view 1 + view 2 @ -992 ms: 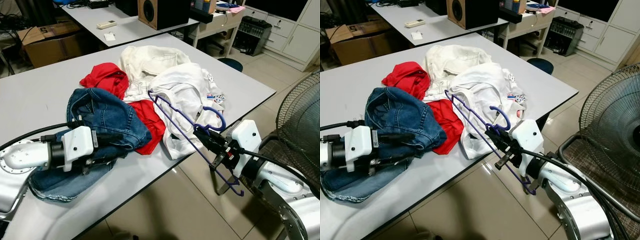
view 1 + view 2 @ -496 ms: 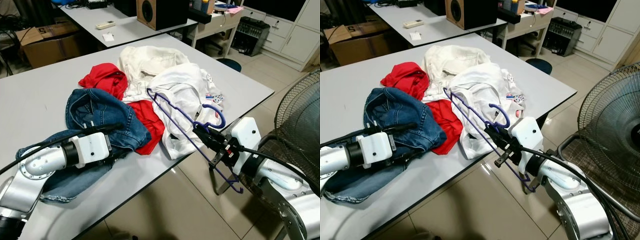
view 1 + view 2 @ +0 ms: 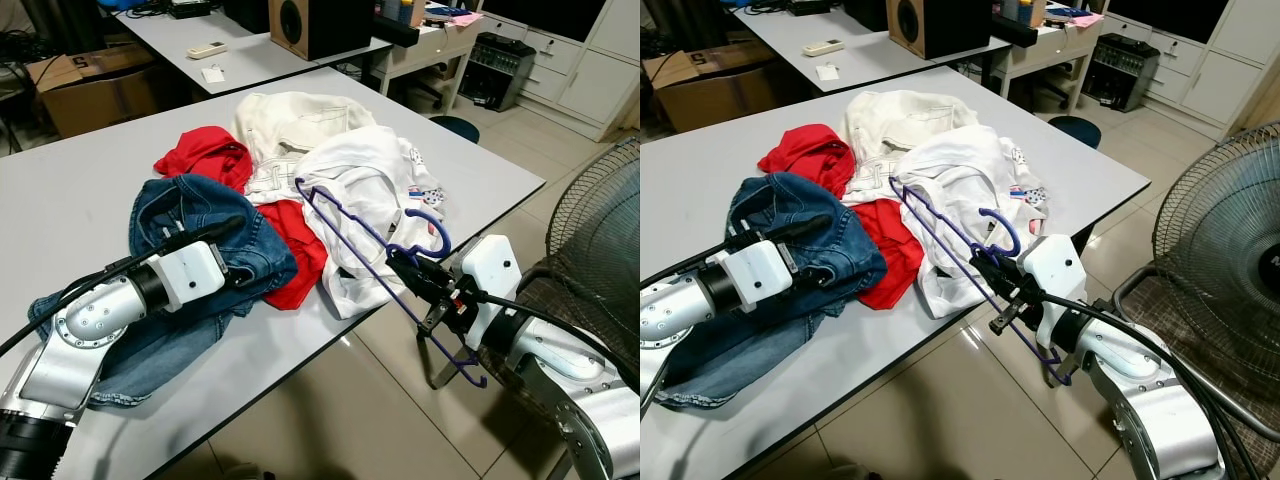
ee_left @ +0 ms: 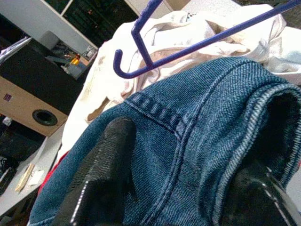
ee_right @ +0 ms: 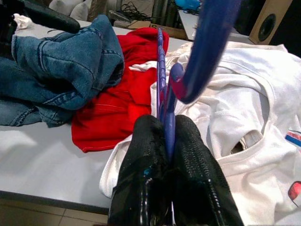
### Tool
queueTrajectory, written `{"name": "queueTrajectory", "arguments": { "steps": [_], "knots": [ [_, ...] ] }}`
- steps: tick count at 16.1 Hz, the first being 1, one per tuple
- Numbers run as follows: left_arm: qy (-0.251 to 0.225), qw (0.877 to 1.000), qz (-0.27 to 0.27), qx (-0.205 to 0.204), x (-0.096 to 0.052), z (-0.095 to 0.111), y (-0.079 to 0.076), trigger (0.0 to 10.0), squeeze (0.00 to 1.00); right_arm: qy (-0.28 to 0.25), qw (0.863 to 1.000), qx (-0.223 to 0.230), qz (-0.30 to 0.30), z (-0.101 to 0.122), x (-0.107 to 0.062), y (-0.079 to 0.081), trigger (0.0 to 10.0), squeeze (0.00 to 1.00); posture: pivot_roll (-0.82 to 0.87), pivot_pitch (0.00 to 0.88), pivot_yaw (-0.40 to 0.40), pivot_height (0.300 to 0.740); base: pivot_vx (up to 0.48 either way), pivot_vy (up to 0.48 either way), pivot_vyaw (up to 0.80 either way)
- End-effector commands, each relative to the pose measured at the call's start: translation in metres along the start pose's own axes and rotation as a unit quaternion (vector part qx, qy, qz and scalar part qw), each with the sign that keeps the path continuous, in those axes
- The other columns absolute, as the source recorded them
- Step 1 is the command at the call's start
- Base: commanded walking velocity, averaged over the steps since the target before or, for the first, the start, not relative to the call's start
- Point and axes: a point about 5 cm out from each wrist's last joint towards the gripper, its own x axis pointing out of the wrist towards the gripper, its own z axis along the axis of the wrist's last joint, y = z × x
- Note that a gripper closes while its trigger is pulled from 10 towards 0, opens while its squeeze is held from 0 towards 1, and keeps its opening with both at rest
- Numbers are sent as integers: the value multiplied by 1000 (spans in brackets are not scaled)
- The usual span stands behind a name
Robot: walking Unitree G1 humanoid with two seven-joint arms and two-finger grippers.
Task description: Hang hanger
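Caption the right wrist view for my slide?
Right gripper shut on purple hanger above white shirt, red cloth and jeans.

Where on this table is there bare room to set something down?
Bare grey table lies left of the jeans, and at the far corner beyond the white shirt. The middle is crowded with clothes.

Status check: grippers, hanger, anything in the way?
Right gripper shut on purple hanger, held over the table edge. Left gripper open around jeans. White shirt lies under the hanger.
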Motion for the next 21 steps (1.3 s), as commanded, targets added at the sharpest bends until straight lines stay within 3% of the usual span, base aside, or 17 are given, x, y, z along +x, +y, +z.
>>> {"name": "queueTrajectory", "arguments": {
  "steps": [1,5,14,18,20,21],
  "knots": [
    [-3,1000,9,8,-1,1,7,0,0,-7,1000,-4,-4,3,0,-4,10000,0,11,0,-3,740,0,0,0],
    [-7,1000,24,14,4,2,13,0,0,-10,1000,-5,-7,4,0,-4,10000,0,7,0,8,740,0,0,0],
    [-19,996,82,-12,22,4,47,0,0,-27,999,-10,-19,8,0,-5,10000,0,-11,0,41,740,0,0,0],
    [-21,996,80,-15,29,3,50,0,0,-32,999,-14,-25,10,-1,-6,10000,0,-23,0,58,740,0,0,0],
    [-21,995,90,-25,33,3,56,0,0,-40,999,-18,-22,12,-2,-5,10000,0,-28,0,66,740,0,0,0],
    [-17,993,114,-36,36,2,67,0,0,-50,998,-22,-10,15,-2,-3,10000,0,-35,0,74,740,0,0,0]
  ]
}}
